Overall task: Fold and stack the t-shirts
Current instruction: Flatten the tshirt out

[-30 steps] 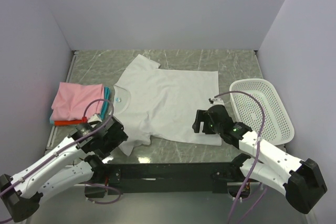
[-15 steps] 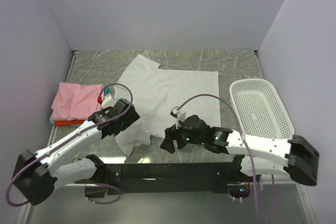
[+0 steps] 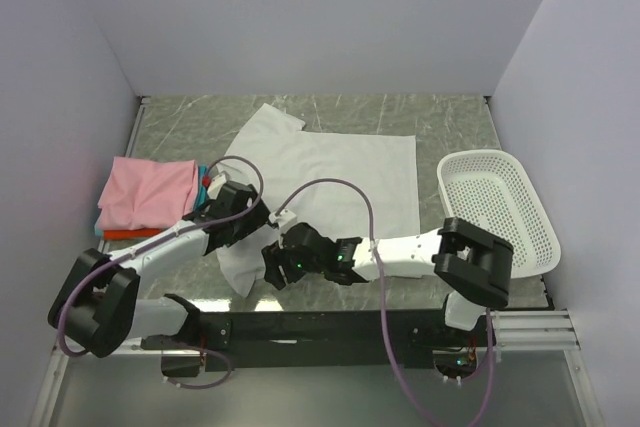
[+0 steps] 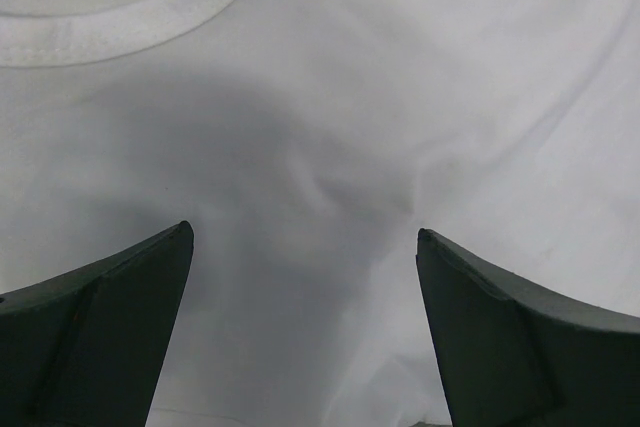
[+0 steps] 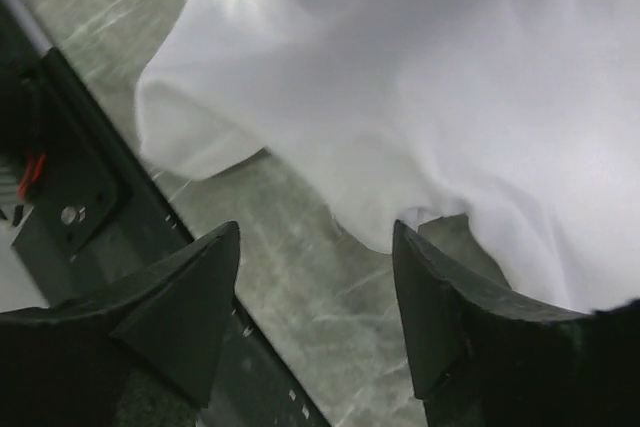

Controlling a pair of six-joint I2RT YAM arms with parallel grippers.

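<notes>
A white shirt [image 3: 340, 172] lies spread flat on the middle of the bench [image 3: 450, 117], its neck toward the left and its hem toward the right. One sleeve points at the far wall and the other is bunched at the near-left corner. Left of it, touching or just beside the neck end, sits a folded pile: a pink shirt [image 3: 148, 190] on top, a teal shirt [image 3: 204, 177] showing at its edge, and an orange-red shirt [image 3: 130, 233] at the bottom along the near side. A white basket [image 3: 535, 232] stands on the right of the bench, apart from the white shirt. The left pincer [image 4: 303, 237] is low over the white shirt near the neck. Its fingers [image 4: 110, 317] are spread wide with nothing between them but smooth cloth below, and the collar [image 4: 130, 32] curves across the top of the left wrist view. Whether the tips touch the cloth cannot be told. The right arm reaches across to the left. The right pincer [image 5: 318, 232] is also spread open and holds nothing, poised at the rumpled near edge of the white shirt by the bunched sleeve. One tip is over bare bench and the other is at the cloth's edge. The black rail [image 5: 60, 177] along the bench's near side runs just beside that spot.
</notes>
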